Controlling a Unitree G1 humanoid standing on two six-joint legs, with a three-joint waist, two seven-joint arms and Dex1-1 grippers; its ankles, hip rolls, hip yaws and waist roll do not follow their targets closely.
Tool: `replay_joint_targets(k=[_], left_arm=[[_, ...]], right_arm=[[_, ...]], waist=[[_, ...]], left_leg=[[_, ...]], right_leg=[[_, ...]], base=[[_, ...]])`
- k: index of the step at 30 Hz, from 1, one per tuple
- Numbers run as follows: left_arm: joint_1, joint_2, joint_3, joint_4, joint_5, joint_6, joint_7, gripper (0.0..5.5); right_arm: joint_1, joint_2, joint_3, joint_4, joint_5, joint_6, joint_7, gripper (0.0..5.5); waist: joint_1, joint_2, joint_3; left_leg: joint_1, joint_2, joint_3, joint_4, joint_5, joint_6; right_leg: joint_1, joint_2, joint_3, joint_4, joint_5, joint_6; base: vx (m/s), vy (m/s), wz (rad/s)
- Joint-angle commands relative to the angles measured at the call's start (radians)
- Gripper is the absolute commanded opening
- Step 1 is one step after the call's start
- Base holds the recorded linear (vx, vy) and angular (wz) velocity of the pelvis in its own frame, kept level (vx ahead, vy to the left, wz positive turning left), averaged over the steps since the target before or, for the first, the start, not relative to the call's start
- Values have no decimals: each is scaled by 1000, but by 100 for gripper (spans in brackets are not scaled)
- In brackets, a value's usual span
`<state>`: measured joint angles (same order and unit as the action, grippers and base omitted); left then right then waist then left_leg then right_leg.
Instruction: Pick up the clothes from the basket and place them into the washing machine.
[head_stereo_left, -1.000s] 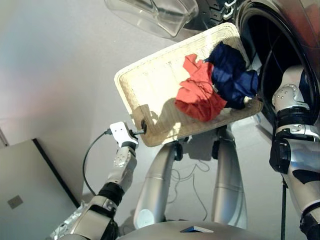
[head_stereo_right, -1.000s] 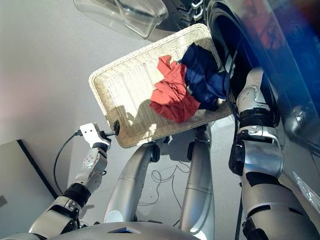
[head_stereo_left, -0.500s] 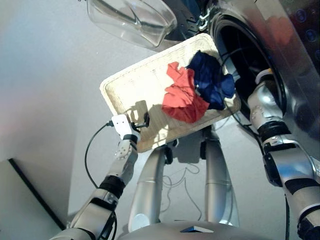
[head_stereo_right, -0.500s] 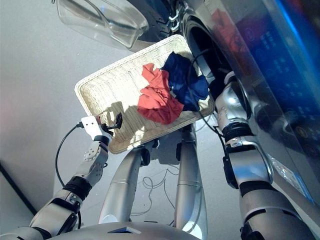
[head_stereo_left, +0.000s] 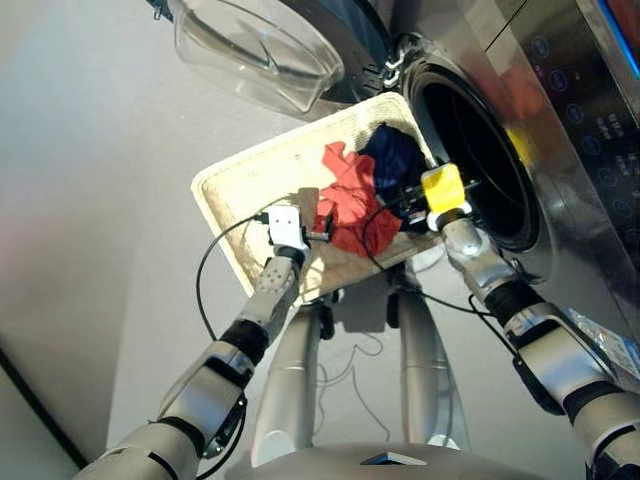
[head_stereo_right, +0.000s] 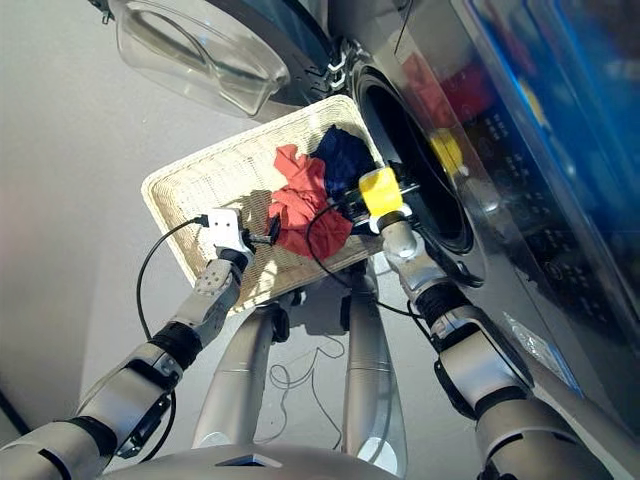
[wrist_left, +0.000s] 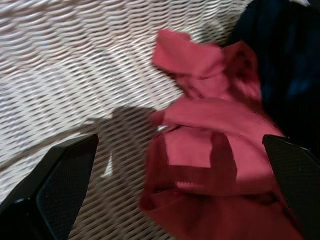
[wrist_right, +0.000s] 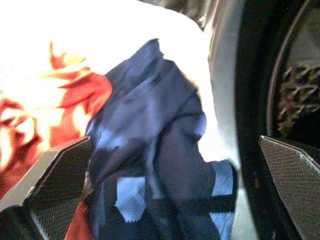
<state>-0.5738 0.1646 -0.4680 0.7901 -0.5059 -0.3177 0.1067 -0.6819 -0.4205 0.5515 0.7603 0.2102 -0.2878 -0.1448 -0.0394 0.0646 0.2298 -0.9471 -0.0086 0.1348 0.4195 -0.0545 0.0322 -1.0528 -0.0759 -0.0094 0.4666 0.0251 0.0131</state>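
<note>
The cream woven basket (head_stereo_left: 225, 190) sits in front of the washing machine (head_stereo_left: 560, 150), whose round drum mouth (head_stereo_left: 478, 165) stands open. A crumpled coral red garment (head_stereo_left: 346, 200) lies in the basket, touching a navy blue one (head_stereo_left: 392, 158) on the drum side. No black garment shows. My left gripper (head_stereo_left: 323, 226) hovers open just over the coral cloth (wrist_left: 200, 150), with nothing between its fingers. My right gripper (head_stereo_left: 403, 206), with a yellow camera housing on its wrist, hangs open right at the navy cloth (wrist_right: 160, 165), beside the drum's rim.
The machine's round door with its clear bulging glass (head_stereo_left: 255, 55) is swung open beyond the basket's far edge. Black cables loop from both wrists over the basket. Grey floor (head_stereo_left: 90, 250) lies to the left.
The camera has shifted. My right arm has come away from the drum mouth to the navy garment. My left gripper has moved from the basket's near rim inward to the coral garment.
</note>
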Motion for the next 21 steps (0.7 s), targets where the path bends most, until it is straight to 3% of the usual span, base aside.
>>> replay_joint_targets(k=[1,12,13,19,20,21], left_arm=[[-55,-16,7,66,87,-18,39,550],[-166,6,41,191,158,16,107,550],[-191,30,56,199,159,18,120,550],[-231,76,105,236,148,25,132,550],[-238,84,114,243,147,27,139,494],[-240,86,121,252,143,26,134,127]], right_arm=[[13,14,21,-93,-65,-35,-10,550],[92,30,10,-315,-83,-65,-33,550],[111,25,-1,-363,-70,-78,-30,550],[177,0,-10,-432,-40,-94,-3,550],[188,-3,-10,-434,-34,-96,2,550],[199,-5,-11,-435,-31,-97,8,550]], waist=[[-1,4,-7],[-50,-25,16],[-66,-34,22],[-94,-50,28],[-98,-53,27],[-101,-54,25]], left_leg=[[-56,15,-36,18,-27,-24],[-217,64,-12,196,-99,-25],[-255,74,-6,247,-119,-21],[-355,107,-3,410,-179,-9],[-361,113,-6,422,-186,-7],[-365,117,-7,430,-191,-5]], right_leg=[[22,47,-32,-102,37,42],[-123,92,-15,-18,22,36],[-161,106,-16,23,19,39],[-242,138,-32,125,-7,35],[-248,141,-34,136,-10,35],[-251,140,-37,139,-11,34]], base=[[0,0,0],[-15,9,-143],[-41,15,-236],[-32,5,-309],[0,18,-287],[12,15,-240]])
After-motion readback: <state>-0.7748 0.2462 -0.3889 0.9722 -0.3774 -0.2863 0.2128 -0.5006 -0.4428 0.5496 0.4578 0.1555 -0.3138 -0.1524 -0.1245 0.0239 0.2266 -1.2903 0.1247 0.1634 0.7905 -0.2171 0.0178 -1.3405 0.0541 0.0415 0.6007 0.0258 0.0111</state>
